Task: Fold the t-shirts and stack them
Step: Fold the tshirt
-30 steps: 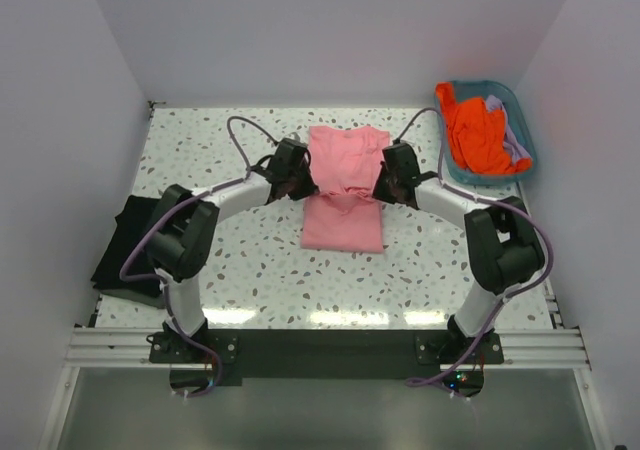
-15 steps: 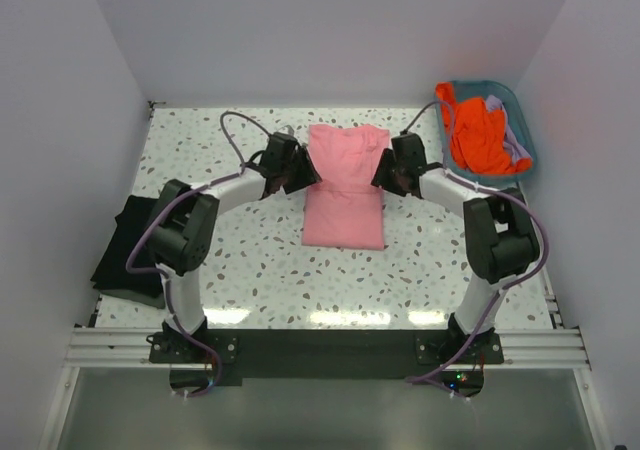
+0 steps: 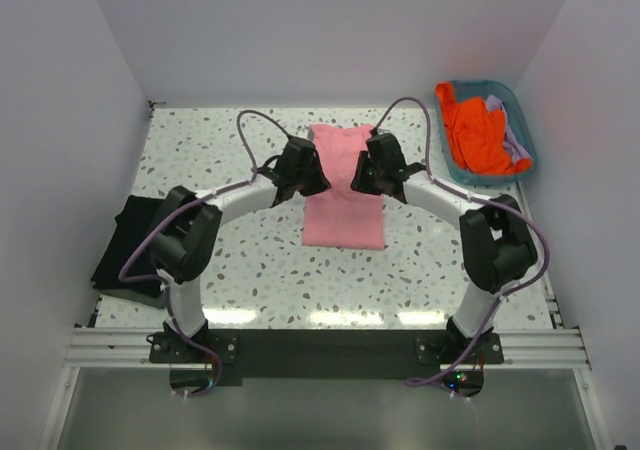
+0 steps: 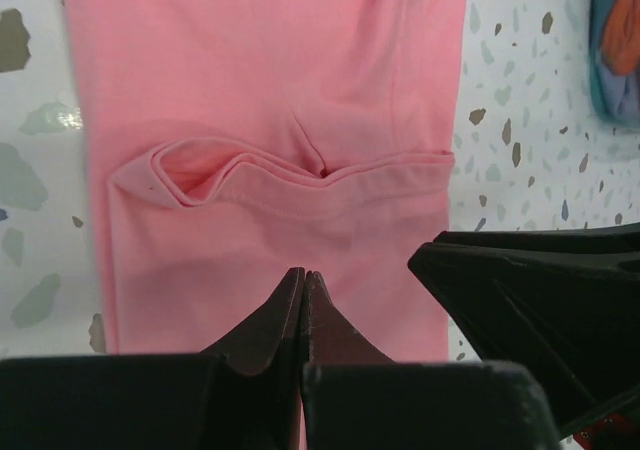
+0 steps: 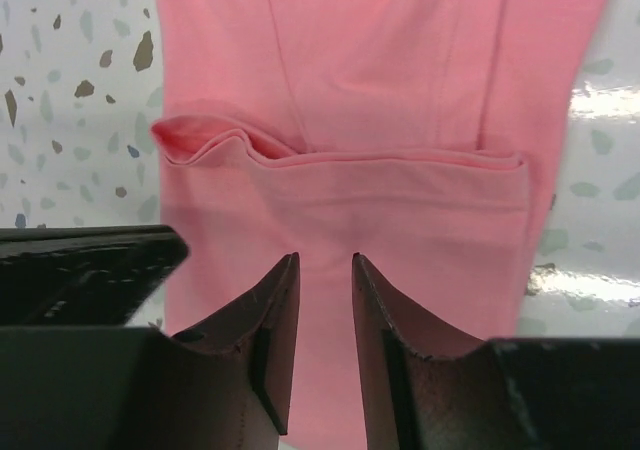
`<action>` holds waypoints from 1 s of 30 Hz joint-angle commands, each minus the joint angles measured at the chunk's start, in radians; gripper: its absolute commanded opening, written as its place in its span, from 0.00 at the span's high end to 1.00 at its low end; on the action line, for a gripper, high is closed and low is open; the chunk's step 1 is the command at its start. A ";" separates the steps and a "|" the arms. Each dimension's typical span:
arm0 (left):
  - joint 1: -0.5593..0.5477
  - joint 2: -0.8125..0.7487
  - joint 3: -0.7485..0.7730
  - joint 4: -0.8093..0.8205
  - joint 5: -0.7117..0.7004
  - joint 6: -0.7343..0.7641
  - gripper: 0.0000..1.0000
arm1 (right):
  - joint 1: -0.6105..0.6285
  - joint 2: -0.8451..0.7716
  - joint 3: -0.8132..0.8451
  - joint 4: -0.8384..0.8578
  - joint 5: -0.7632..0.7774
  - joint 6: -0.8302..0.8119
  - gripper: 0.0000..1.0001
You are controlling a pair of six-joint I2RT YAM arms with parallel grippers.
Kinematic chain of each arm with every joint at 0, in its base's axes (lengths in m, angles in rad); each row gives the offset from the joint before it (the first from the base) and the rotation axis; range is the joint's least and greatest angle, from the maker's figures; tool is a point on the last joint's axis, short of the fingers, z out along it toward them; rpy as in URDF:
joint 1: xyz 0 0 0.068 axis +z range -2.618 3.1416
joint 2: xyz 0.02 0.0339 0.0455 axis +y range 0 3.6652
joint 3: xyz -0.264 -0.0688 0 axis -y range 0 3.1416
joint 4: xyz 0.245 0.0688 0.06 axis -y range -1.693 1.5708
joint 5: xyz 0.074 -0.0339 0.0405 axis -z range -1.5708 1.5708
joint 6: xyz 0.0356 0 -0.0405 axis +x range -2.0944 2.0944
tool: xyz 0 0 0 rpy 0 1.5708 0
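Observation:
The salmon-pink t-shirt (image 3: pixel 343 215) lies folded into a narrow strip at the table's middle, a folded edge lying across it in the left wrist view (image 4: pixel 300 185) and the right wrist view (image 5: pixel 380 200). My left gripper (image 3: pixel 318 177) hovers over its left part; the jaws (image 4: pixel 303 273) are shut and hold nothing. My right gripper (image 3: pixel 358 177) hovers over its right part, jaws (image 5: pixel 325 260) slightly open and empty. The black t-shirt (image 3: pixel 128 240) lies folded at the table's left edge. The orange t-shirt (image 3: pixel 478 135) and the lavender t-shirt (image 3: pixel 512 145) lie crumpled in the basket.
The teal plastic basket (image 3: pixel 522 105) stands at the far right corner. White walls close the table at the back and sides. The two wrists are close together over the pink shirt; the right gripper shows in the left wrist view (image 4: pixel 530 300).
Both grippers have moved inward from the pink shirt's sides to above its middle. The bunched upper fold seen a second ago now lies flat.

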 commanded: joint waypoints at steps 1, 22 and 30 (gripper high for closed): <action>-0.005 0.067 0.069 0.034 0.011 -0.001 1.00 | -0.002 0.093 0.078 0.003 -0.019 -0.021 0.69; 0.113 0.303 0.186 0.032 0.033 0.029 1.00 | -0.141 0.334 0.241 -0.024 -0.128 -0.023 0.71; 0.127 0.280 0.170 0.023 0.019 0.029 1.00 | -0.224 0.312 0.221 0.003 -0.234 -0.004 0.69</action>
